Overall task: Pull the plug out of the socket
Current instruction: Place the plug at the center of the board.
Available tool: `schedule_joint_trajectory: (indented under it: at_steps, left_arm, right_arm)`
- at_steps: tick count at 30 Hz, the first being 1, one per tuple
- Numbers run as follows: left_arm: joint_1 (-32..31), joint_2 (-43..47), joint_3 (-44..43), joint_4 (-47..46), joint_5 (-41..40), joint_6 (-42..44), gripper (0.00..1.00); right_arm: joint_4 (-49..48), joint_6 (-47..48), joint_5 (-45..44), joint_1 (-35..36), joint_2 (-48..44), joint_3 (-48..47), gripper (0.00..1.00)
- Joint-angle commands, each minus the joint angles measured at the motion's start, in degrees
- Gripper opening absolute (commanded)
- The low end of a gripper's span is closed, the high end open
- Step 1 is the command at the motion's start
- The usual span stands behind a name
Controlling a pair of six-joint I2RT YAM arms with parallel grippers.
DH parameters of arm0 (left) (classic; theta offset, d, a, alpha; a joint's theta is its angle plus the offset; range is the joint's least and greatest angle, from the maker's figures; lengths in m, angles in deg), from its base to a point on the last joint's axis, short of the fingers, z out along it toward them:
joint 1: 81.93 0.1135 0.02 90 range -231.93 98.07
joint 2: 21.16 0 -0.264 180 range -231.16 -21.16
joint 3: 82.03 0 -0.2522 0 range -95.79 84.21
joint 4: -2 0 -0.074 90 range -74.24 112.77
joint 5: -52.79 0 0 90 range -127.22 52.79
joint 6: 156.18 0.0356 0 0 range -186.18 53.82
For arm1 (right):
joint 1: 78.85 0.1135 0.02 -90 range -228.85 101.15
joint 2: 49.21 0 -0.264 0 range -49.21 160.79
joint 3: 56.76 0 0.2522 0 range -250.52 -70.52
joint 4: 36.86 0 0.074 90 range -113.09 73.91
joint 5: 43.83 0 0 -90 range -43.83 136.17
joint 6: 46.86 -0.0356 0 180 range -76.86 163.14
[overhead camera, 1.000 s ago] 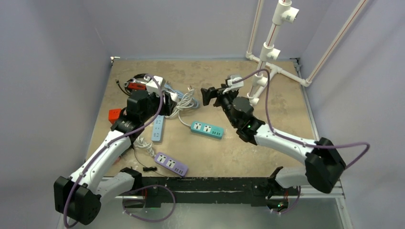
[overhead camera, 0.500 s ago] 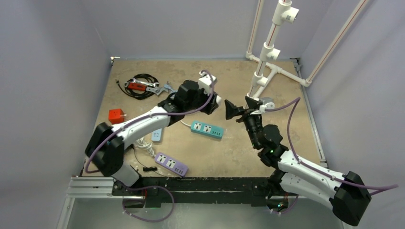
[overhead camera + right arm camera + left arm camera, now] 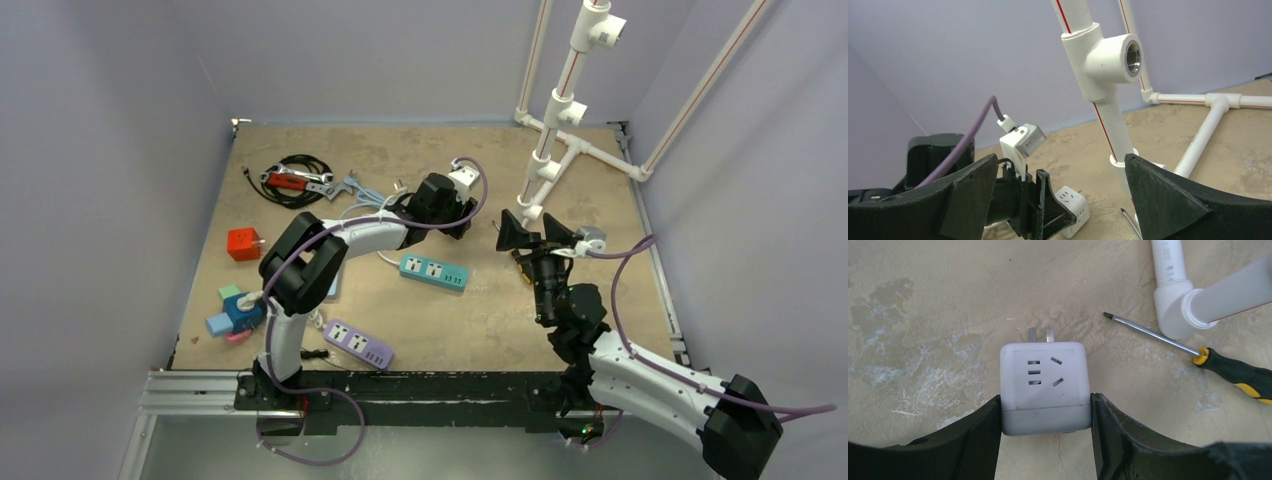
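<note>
On the far left of the mottled tan tabletop (image 3: 480, 325) sit a small red cube-shaped block (image 3: 243, 243) and, nearer my bases, a huddle of blue, teal and pink blocks (image 3: 232, 312). A coil of black cable (image 3: 300, 160) lies toward the back wall. A purple plastic power strip (image 3: 357, 343) rests near the front edge, with a teal plastic power strip (image 3: 433, 270) farther in, just in front of my left wrist.

My left gripper (image 3: 1045, 407) is clamped on the white cube-shaped plastic plug adapter (image 3: 1044, 385). One jaw presses each flank and the outlet face is turned up to my wrist camera. The adapter's metal prongs are exposed and point away from me. It sits low at the tabletop (whether it rests there I cannot tell).

Just to its right lies a screwdriver with a black-and-yellow handle (image 3: 1238, 374), apart from the adapter, its tip aimed toward the cube and its handle beside the white PVC pipe frame (image 3: 560, 150).

My right gripper (image 3: 530, 232) hangs above the table beside that frame. Its jaws are spread wide and hold nothing, and it faces the left gripper.
</note>
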Motion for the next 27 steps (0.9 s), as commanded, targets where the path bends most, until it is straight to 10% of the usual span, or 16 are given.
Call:
schedule_joint_trajectory:
  at_steps: [1,6,18,27]
  left_arm:
    - [-0.02,-1.1,-2.59,-6.46,-2.48,0.62,0.0]
    - [0.04,-1.81,-1.82,-7.24,-1.62,-1.74,0.01]
    - [-0.04,-0.84,-0.64,-7.07,-1.66,-3.31,0.74]
    - [0.23,4.17,-1.39,-7.37,-0.58,-1.71,0.87]
  right_arm:
    - [-4.08,0.55,-2.51,-0.12,1.08,0.09,0.99]
    - [-4.11,0.39,-2.02,-0.12,2.52,-0.37,0.99]
    - [-3.7,0.38,-3.3,-0.12,4.26,-1.03,0.99]
    - [-3.17,1.16,-3.24,-0.12,3.59,-1.28,0.99]
